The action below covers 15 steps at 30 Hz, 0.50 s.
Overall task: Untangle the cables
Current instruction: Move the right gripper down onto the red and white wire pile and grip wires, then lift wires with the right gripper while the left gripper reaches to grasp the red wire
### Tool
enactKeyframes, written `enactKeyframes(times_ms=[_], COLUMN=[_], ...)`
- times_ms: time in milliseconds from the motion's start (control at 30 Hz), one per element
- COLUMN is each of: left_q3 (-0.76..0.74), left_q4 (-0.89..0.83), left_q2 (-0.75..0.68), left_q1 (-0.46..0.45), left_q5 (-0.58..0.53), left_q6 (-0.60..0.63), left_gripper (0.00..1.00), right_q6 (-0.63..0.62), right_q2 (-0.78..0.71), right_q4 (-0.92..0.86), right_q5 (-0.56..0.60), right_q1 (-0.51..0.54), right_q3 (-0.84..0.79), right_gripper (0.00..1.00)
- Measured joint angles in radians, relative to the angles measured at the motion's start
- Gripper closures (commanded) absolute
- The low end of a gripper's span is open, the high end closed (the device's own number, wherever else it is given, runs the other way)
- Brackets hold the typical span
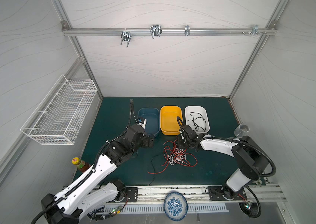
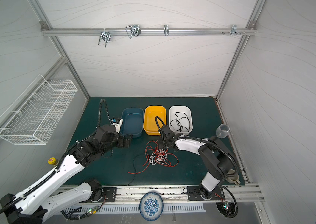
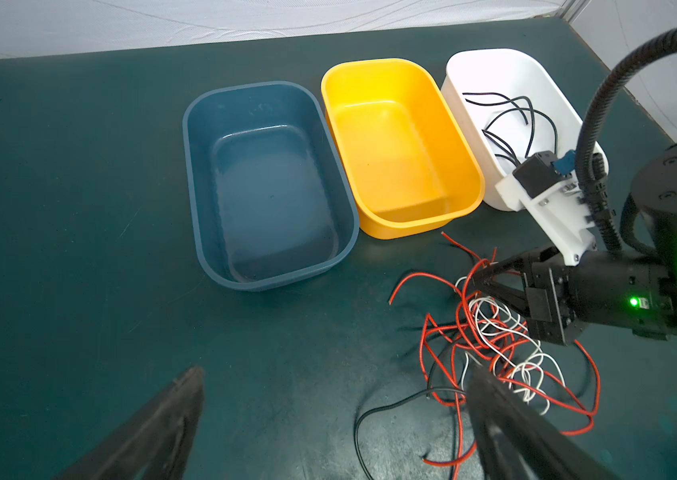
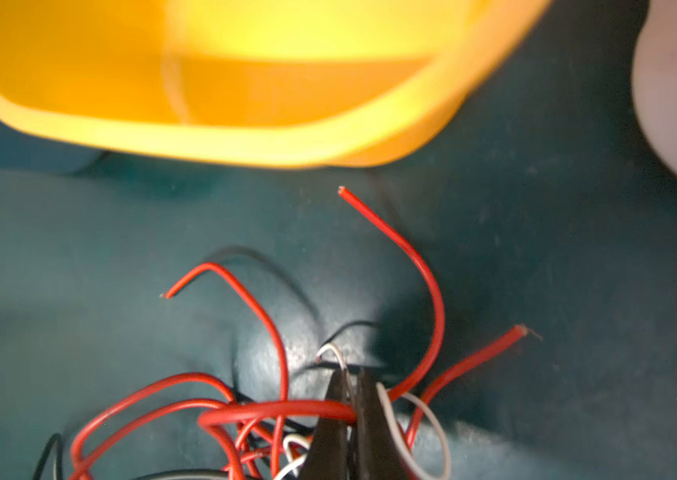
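Green mat (image 1: 211,164), cable sorting: one strand gripped at the tangle, extraction judged pending.

Both top views: the cables (image 1: 176,157) lay knotted mid-mat, in front of the yellow bin (image 1: 170,120). The right claw (image 1: 180,147) sat on the knot's far edge and the left claw (image 1: 150,142) hung beside the knot, apart from it. Black leads (image 1: 196,121) lay in the white bin (image 1: 196,106).
Left wrist view: the left claw's jaws stood wide, with nothing between them.
Right wrist view: the right claw's jaws were together, clamped on a white strand (image 4: 338,353), and a red loop (image 4: 270,409) touched them.
The next move probably called for a slow pull away from the knot while the left claw pinned the red loops.
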Motion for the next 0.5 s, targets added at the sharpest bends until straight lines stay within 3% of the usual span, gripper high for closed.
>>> enactKeyframes(times_ms=[167, 500], left_q3=[0.0, 0.0], left_q4=[0.0, 0.0], left_q2=[0.0, 0.0], left_q1=[0.0, 0.001], left_q5=[0.0, 0.061], left_q6=[0.0, 0.006], left_gripper=[0.01, 0.01], right_q6=[-0.037, -0.096], right_q2=[-0.026, -0.322], right_q4=[0.003, 0.022], right_q5=[-0.017, -0.096], right_q1=[0.003, 0.026], right_q3=[0.052, 0.128], right_gripper=[1.0, 1.0])
